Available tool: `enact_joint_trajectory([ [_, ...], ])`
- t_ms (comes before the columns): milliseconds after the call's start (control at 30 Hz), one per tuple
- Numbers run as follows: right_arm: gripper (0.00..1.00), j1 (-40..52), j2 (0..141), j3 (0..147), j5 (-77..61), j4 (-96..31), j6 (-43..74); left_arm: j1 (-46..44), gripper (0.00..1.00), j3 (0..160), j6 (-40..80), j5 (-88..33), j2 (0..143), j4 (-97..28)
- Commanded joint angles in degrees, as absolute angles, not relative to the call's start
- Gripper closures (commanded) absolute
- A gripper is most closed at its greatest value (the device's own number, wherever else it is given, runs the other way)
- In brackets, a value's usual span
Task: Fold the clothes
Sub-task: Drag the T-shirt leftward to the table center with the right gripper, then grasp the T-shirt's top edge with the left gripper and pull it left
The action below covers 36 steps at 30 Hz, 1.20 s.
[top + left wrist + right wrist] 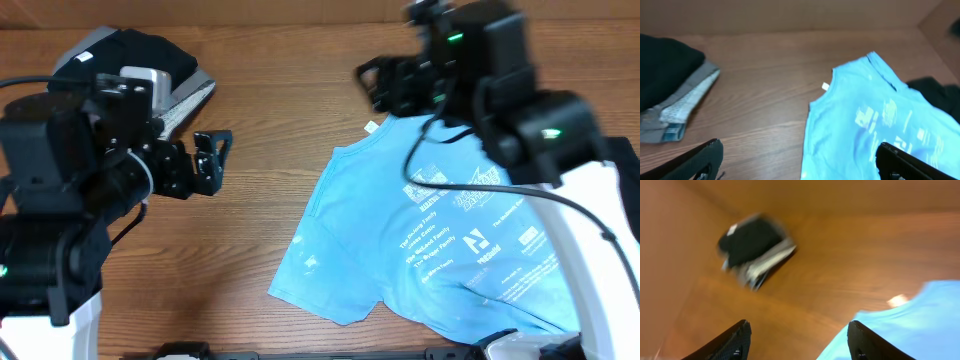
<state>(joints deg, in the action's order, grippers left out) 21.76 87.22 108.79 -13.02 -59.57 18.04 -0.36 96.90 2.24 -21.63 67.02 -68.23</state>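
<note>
Sky-blue T-shirt lies flat, print up, right of centre on table, likely spread so folding can start. Right end effector hovers by the collar, jaws apart, empty. Left end effector is wide apart, empty, left of the shirt. Folded dark stack sits upper left.

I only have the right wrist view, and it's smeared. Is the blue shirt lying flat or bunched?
Observer: Overhead shows the shirt spread mostly flat, print up. The right arm hides its right side.
Operator: Where's the left gripper?
Observer: The left gripper is open over bare table, left of the shirt and not touching it.
Operator: And the dark blob I see?
Observer: That's a folded pile, black on grey, in the far left corner just behind the left arm.
</note>
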Motion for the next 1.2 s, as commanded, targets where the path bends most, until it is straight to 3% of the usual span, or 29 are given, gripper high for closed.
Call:
enact_joint_trajectory([
  [0,0.34,14.8,84.8,111.6,-14.6,-61.6,21.1,-5.7,0.00,98.0,0.2,-21.3,71.9,-68.8],
  [200,0.36,8.5,84.5,111.6,-21.8,-63.2,21.1,-17.2,0.00,98.0,-1.3,-19.9,84.3,-66.0],
  [367,0.36,8.1,83.4,111.6,-21.7,-64.7,20.1,-20.4,0.01,98.0,-0.7,-22.3,95.0,-58.5],
  [433,0.36,8.1,82.9,111.6,-21.6,-65.2,19.5,-21.1,0.11,98.0,-0.7,-21.3,99.6,-57.0],
  [800,0.36,8.1,82.3,111.6,-21.5,-70.0,18.4,-25.4,0.24,98.0,-0.7,-18.9,121.4,-47.6],
  [1133,0.37,8.1,82.3,111.6,-20.2,-72.6,17.6,-31.2,0.27,98.0,-0.7,-2.0,129.0,-46.0],
  [1167,0.37,8.1,82.3,111.6,-20.2,-72.9,17.6,-31.5,0.31,98.0,-0.6,-1.2,129.9,-46.1],
])
